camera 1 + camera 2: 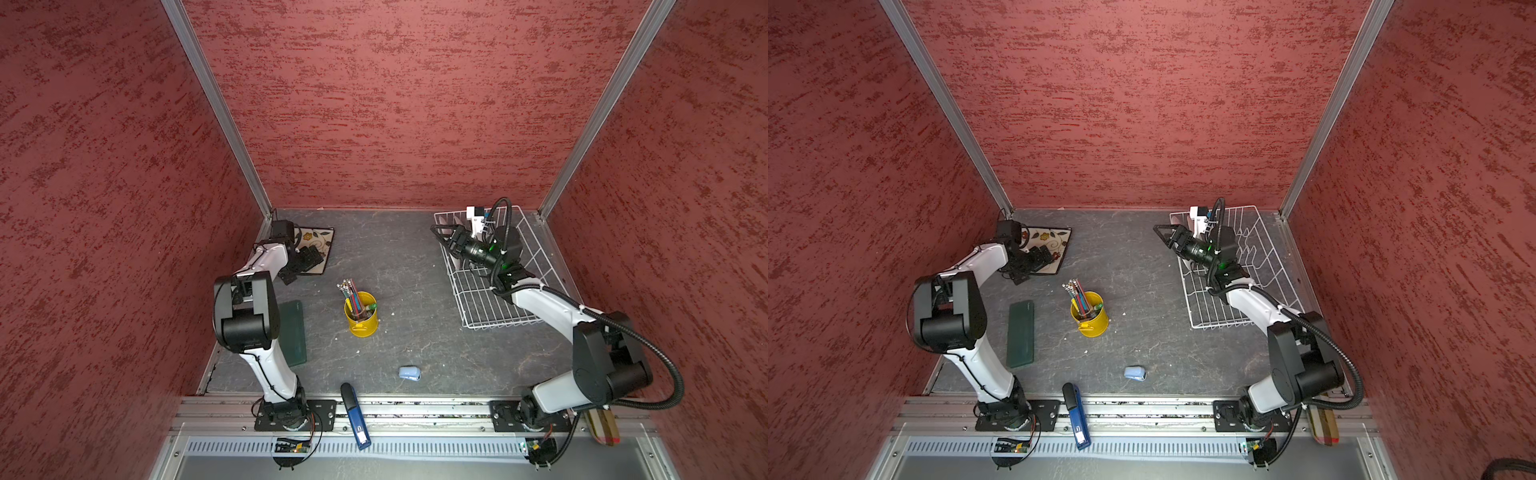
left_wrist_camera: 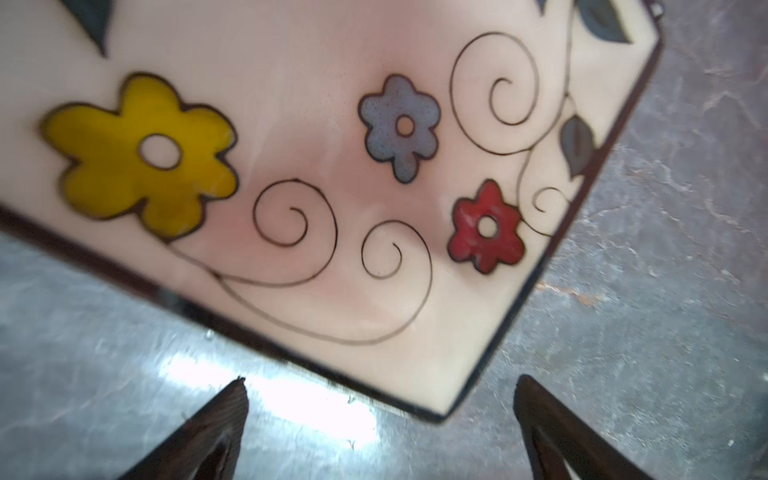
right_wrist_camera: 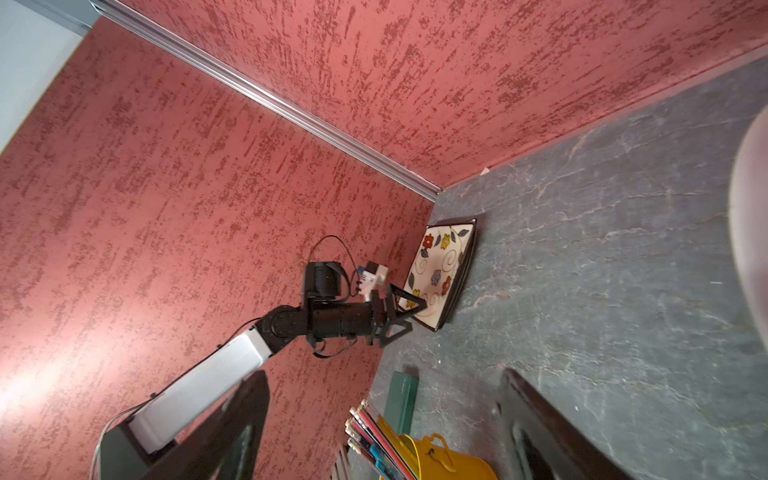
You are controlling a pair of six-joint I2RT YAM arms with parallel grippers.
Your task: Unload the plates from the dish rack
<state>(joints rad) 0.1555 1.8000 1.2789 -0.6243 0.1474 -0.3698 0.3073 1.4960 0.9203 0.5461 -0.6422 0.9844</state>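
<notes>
The white wire dish rack [image 1: 498,307] [image 1: 1225,307] sits at the right rear of the bench [image 1: 415,257]. The right arm covers its far-left part, so I cannot tell what stands there. Mid-bench, a yellow pencil cup [image 1: 362,318] [image 1: 1091,320] stands upright and holds a bunch of pencils and pens [image 1: 351,293] leaning toward the far left.

A square cream plate with flowers [image 1: 318,239] [image 1: 1054,241] [image 2: 332,166] [image 3: 440,270] lies flat in the bench's far-left corner, well apart from the rack. In the right wrist view a second dark edge shows beneath it, perhaps another plate.

The left arm rises from the front rail, bends at a raised elbow and reaches to that corner. The left gripper [image 1: 309,257] [image 2: 382,384] [image 3: 415,313] slants down at the plate's near corner, its fingers [image 2: 232,407] spread wide with nothing between them.

The right arm stretches over the rack, wrist nearly level. The right gripper [image 1: 440,235] [image 1: 1163,237] points leftward past the rack's far-left corner, its fingers [image 3: 249,407] wide and holding nothing.
</notes>
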